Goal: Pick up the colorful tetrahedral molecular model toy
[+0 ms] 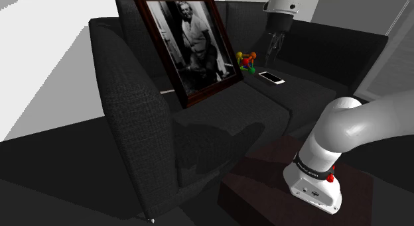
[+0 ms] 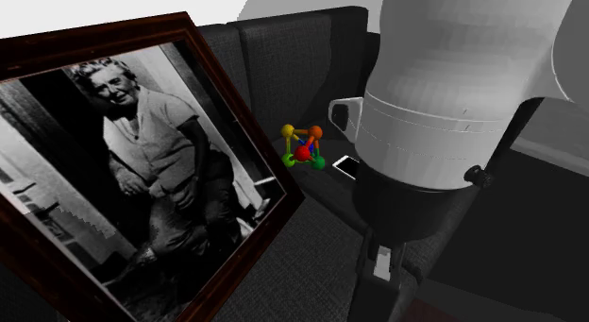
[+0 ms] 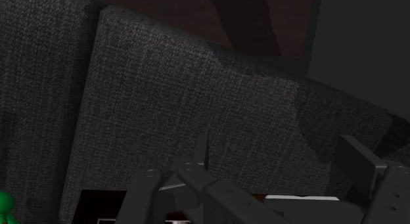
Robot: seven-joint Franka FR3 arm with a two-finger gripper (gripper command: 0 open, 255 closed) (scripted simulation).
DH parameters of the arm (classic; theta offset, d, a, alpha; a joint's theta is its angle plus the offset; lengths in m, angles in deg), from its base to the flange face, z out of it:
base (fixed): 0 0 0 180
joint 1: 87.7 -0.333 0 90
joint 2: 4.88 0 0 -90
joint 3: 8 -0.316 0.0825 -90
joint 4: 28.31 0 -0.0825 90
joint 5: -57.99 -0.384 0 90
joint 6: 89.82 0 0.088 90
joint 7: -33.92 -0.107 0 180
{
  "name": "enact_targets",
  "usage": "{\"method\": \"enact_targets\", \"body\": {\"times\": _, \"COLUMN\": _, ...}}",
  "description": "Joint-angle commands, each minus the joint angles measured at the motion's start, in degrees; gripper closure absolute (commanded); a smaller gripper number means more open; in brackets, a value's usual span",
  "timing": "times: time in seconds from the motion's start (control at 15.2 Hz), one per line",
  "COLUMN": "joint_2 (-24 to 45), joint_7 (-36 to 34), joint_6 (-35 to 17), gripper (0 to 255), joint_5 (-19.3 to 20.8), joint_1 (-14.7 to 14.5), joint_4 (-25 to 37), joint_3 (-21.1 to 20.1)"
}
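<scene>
The molecular model toy (image 1: 247,61), made of red, orange, yellow and green balls joined by rods, sits on the dark sofa's seat beside the leaning picture frame (image 1: 189,42). It also shows in the second exterior view (image 2: 303,147). My gripper (image 1: 274,50) hangs above the seat, a short way to the shoulder view's right of the toy and over a white phone (image 1: 271,77). Its fingers (image 3: 152,190) stand apart with nothing between them. One green ball (image 3: 5,206) of the toy shows off to the side of the fingers.
The large framed black-and-white photo (image 2: 132,178) leans against the sofa back (image 1: 133,32), close to the toy. The phone (image 2: 347,166) lies just beside the toy. A white handle shape (image 2: 342,115) pokes out behind the arm. The sofa's armrest (image 1: 133,112) and a dark red stand (image 1: 265,185) lie nearer.
</scene>
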Motion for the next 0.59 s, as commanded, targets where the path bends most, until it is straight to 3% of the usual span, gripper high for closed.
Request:
{"method": "enact_targets", "body": {"times": 0.0, "joint_2": 0.0, "joint_7": 0.0, "joint_6": 0.0, "gripper": 0, "joint_5": 0.0, "joint_1": 0.0, "joint_4": 0.0, "joint_3": 0.0}}
{"method": "enact_targets", "body": {"times": 0.53, "joint_2": 10.52, "joint_7": 8.52, "joint_6": -8.56, "gripper": 0, "joint_5": 5.98, "joint_1": 2.09, "joint_4": 2.56, "joint_3": 6.61}}
